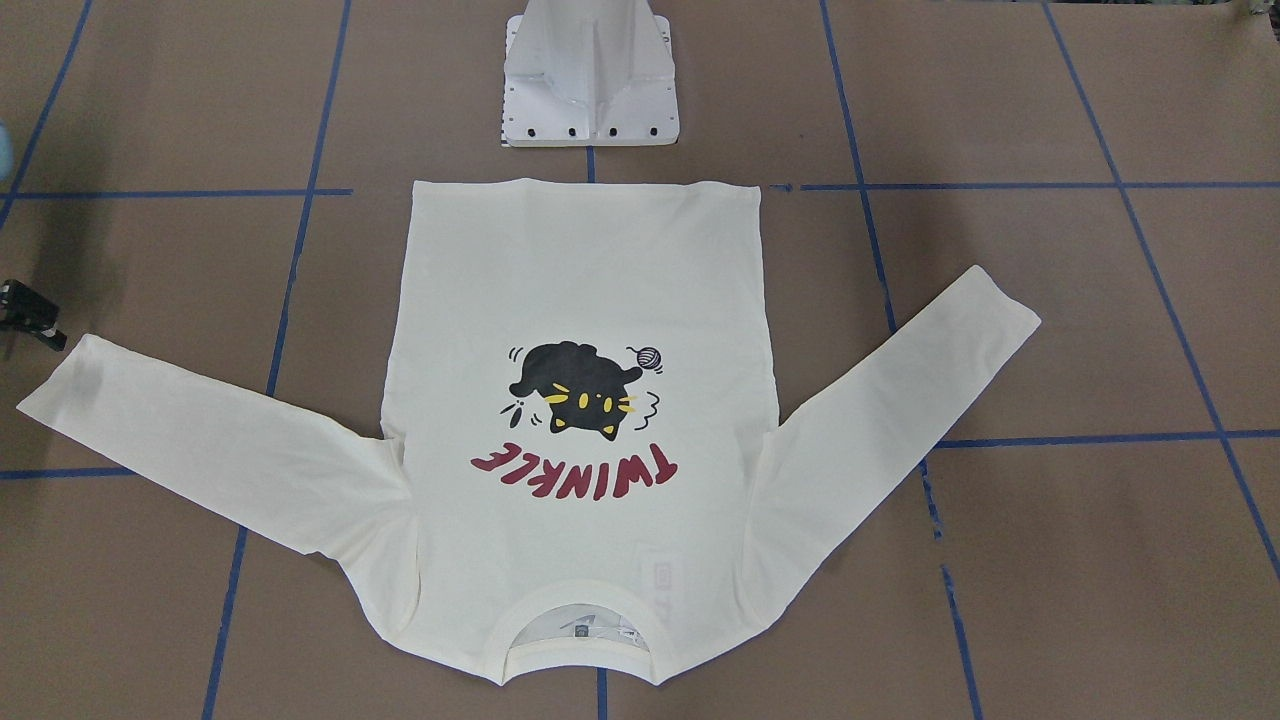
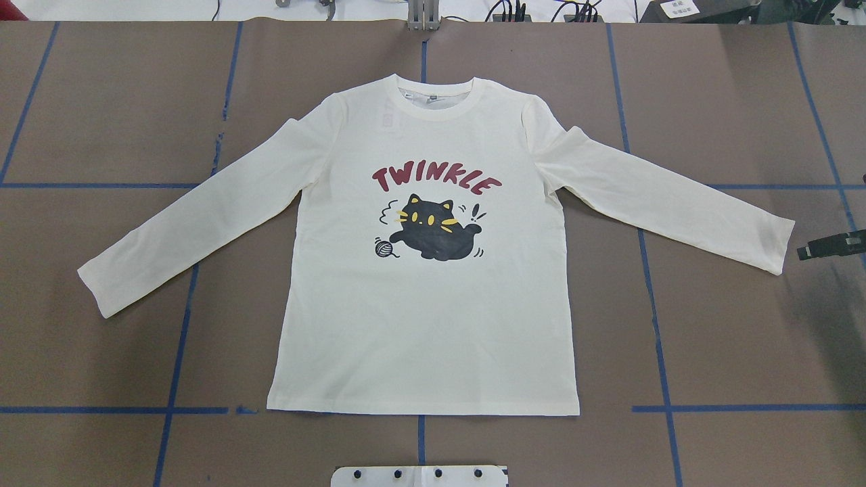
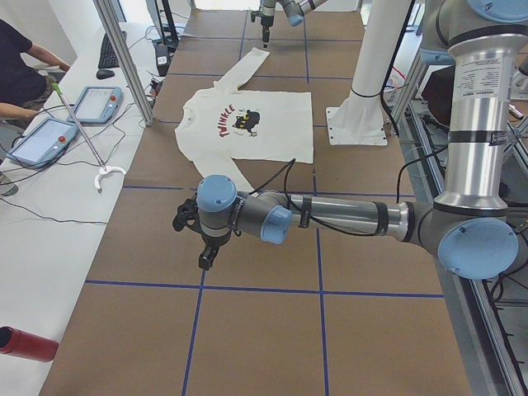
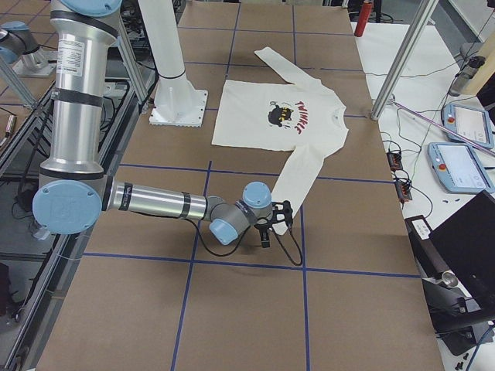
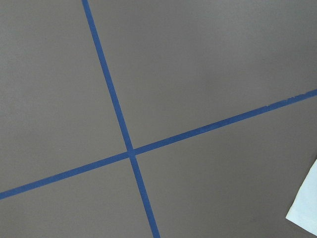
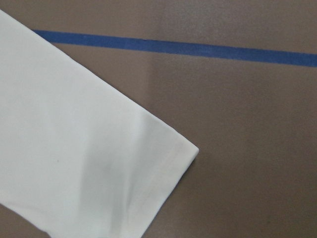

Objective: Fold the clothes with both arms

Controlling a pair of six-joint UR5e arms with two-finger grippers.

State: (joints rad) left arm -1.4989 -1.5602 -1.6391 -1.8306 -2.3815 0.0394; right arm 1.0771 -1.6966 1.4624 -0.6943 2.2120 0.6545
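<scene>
Brown taped table (image 2: 101,101): T-shirt (image 2: 426,325) flat, print up; pedestal (image 1: 590,90) near hem; left arm (image 3: 346,216), right arm (image 4: 155,202): jaws' state unclear.

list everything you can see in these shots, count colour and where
t-shirt: one, cream-white with a black cat and red TWINKLE, flat and print-up mid-table, sleeves spread
table: one, brown with a blue tape grid
pedestal base: one, white, just past the shirt's hem
pendants: two, blue-grey, on the side bench
cylinder: one, red, near end of the bench
person: one, dark top, at the bench
left arm, right arm: two, silver-grey with light-blue caps
left gripper: black, over bare table beyond one cuff; jaws unclear
right gripper: black, beside the other cuff; jaws unclear
</scene>
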